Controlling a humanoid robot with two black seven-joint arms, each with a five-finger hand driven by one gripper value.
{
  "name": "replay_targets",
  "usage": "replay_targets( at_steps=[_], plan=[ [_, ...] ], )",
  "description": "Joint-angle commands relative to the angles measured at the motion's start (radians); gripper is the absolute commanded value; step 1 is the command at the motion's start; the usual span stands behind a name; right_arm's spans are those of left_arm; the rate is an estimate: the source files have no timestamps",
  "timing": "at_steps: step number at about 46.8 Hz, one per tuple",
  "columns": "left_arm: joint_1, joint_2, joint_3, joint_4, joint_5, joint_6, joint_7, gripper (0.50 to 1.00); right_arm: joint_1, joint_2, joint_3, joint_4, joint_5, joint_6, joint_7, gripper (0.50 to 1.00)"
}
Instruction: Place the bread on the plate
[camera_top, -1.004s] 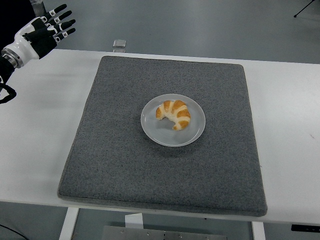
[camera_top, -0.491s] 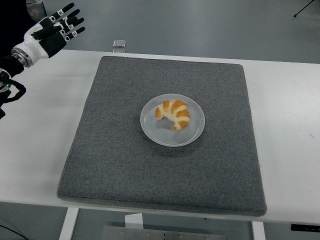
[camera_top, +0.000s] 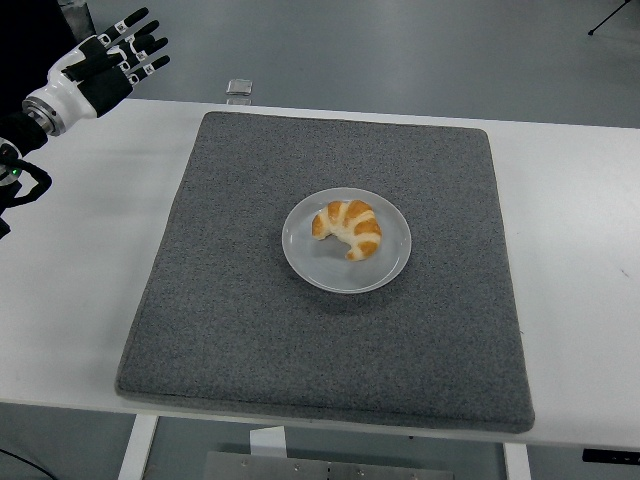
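Where the white table (camera_top: 580, 230) carries a grey mat (camera_top: 250, 300), no writing can be read on anything. At the mat's centre sits the plate (camera_top: 312, 262), the bread (camera_top: 348, 228) lying on it. The left hand (camera_top: 100, 65), fingers spread and empty, hovers over the table's far left corner.

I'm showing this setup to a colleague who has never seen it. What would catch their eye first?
Most likely the croissant-shaped bread, golden with pale stripes, lying on the small white plate in the middle of the large grey mat that covers most of the white table. Next, the left hand, black and white with fingers spread, raised at the far left corner and holding nothing.
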Motion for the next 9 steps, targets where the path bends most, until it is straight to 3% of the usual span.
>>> replay_targets(
  at_steps=[1,9],
  plan=[
    [0.000,0.000,0.000,0.000,0.000,0.000,0.000,0.999,0.000,0.000,-0.001,0.000,0.000,-0.001,0.000,0.952],
    [-0.001,0.000,0.000,-0.002,0.002,0.000,0.000,0.999,0.000,0.000,-0.001,0.000,0.000,-0.006,0.000,0.954]
  ],
)
